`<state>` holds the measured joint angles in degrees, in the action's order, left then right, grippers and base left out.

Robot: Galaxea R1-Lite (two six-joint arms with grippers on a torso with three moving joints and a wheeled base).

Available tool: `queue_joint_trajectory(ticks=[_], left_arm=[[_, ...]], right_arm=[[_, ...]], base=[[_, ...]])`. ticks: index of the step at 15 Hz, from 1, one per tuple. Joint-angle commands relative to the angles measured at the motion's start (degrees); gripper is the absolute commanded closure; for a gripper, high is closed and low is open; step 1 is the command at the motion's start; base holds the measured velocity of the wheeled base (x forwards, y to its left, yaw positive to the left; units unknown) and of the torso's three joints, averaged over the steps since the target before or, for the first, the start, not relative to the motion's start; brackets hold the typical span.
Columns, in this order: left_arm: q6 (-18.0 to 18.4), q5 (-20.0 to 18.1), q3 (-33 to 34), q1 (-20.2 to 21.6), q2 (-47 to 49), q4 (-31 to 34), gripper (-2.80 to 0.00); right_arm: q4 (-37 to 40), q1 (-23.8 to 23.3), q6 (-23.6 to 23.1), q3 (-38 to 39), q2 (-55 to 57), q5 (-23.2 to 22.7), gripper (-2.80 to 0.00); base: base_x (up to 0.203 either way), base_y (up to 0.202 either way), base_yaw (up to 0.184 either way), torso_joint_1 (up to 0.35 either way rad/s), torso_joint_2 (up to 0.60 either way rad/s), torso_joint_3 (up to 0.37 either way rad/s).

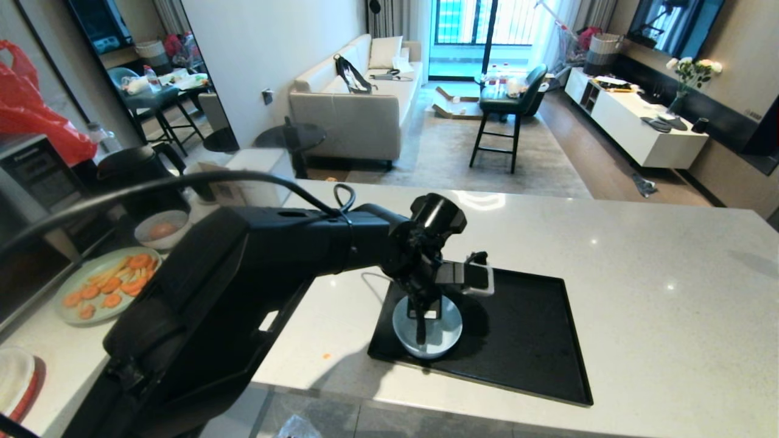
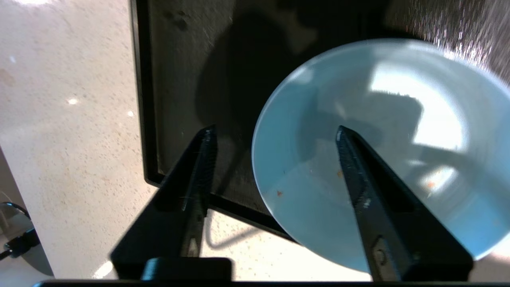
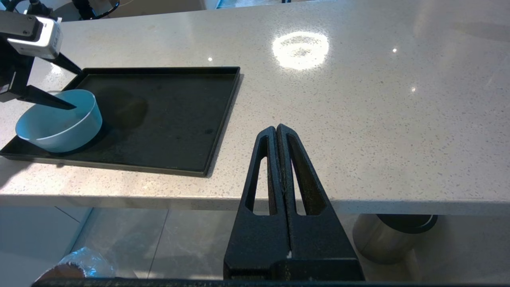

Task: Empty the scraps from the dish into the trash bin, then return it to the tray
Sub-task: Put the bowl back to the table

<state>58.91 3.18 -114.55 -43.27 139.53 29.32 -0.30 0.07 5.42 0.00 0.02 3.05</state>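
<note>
Looming across the head view, my left arm reaches from the near left out over the counter (image 1: 639,255), and my left gripper (image 1: 421,328) points down into the dish (image 1: 427,336). That small pale blue bowl sits on the tray (image 1: 523,340), at its near left corner. Off to the left on the counter lies a pale green plate (image 1: 70,310) with carrot slices and pale strips on it, and behind it a greyer bowl (image 1: 159,230).

From my left wrist, the fingers (image 2: 199,167) stand parted to a middling width, gripping nothing. One finger hangs outside the dish (image 2: 398,159), over the tray's (image 2: 175,79) black floor; the other is inside, over the bowl's hollow, so the rim runs between them. I cannot tell whether either finger touches the rim. The bowl holds only a few tiny orange specks, and its edge juts past the tray's corner.

From my right wrist, my right gripper (image 3: 279,133) is pressed fully closed, empty, held above the counter's near edge, well apart from the tray (image 3: 191,119). The dish (image 3: 75,127) stands upright on the tray's near left corner with the left gripper (image 3: 75,89) straddling its rim. Under the counter a brushed-steel cylinder (image 3: 382,239) stands on the floor, and crinkly clear plastic of the trash bin (image 3: 85,261) shows at the frame's edge.
</note>
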Motion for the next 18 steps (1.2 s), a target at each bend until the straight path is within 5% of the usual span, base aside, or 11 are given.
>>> queue_joint_trajectory(ticks=[1, 10, 11, 18], left_arm=[[-1.4, -0.3, 0.0, -0.4, -0.5, -0.9, -2.80], [-15.6, -2.9, 1.1, 0.0, -10.0, -1.3, -2.80], [-16.7, -3.0, 1.8, 0.3, -11.6, -1.2, 0.00], [-25.5, -3.0, 3.0, 0.3, -22.1, -2.6, 0.00]], right_arm=[[0.0, 0.0, 0.0, 0.0, 0.0, 0.0, 0.00], [0.0, 0.0, 0.0, 0.0, 0.0, 0.0, 0.00], [0.0, 0.0, 0.0, 0.0, 0.0, 0.0, 0.00], [0.0, 0.0, 0.0, 0.0, 0.0, 0.0, 0.00]], base=[[0.000, 0.000, 0.000, 0.000, 0.00, 0.000], [0.000, 0.000, 0.000, 0.000, 0.00, 0.000], [0.000, 0.000, 0.000, 0.000, 0.00, 0.000], [0.000, 0.000, 0.000, 0.000, 0.00, 0.000]])
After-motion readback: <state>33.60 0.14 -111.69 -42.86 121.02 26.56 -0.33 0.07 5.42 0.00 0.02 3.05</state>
